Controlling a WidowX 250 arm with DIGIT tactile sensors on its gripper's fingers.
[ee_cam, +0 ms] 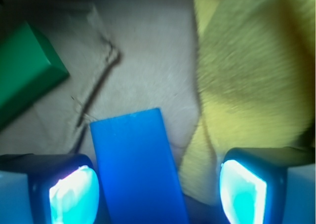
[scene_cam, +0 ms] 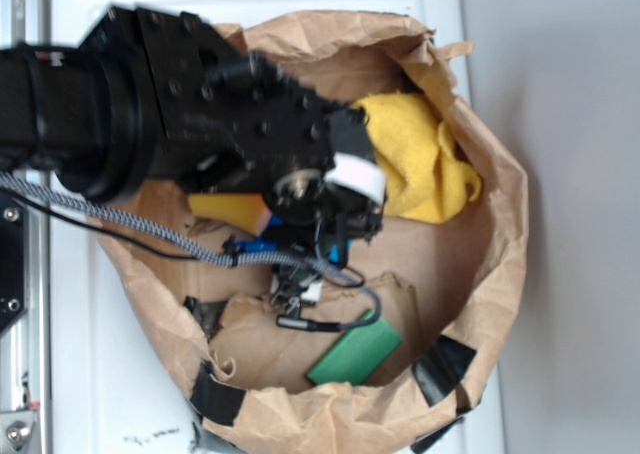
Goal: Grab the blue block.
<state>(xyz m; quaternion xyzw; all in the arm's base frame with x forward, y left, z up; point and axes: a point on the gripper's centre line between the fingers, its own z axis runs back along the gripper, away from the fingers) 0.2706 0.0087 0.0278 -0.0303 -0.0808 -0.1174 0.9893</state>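
Note:
The blue block (ee_cam: 134, 165) is a flat bright blue bar lying on the brown paper floor. It sits between my gripper's (ee_cam: 158, 194) two fingers, close against the left pad (ee_cam: 74, 192) and well clear of the right pad (ee_cam: 243, 192). The jaws stand wide open and hold nothing. In the exterior view the arm's black head covers the gripper (scene_cam: 325, 236), and only a sliver of the blue block (scene_cam: 258, 246) shows beneath it.
A brown paper bag (scene_cam: 500, 234) rolled into a bowl holds everything. A yellow cloth (scene_cam: 425, 159) lies right of the gripper, also in the wrist view (ee_cam: 252, 71). A green block (scene_cam: 355, 354) lies near the front, also in the wrist view (ee_cam: 24, 71). A yellow sponge (scene_cam: 225, 209) peeks from under the arm.

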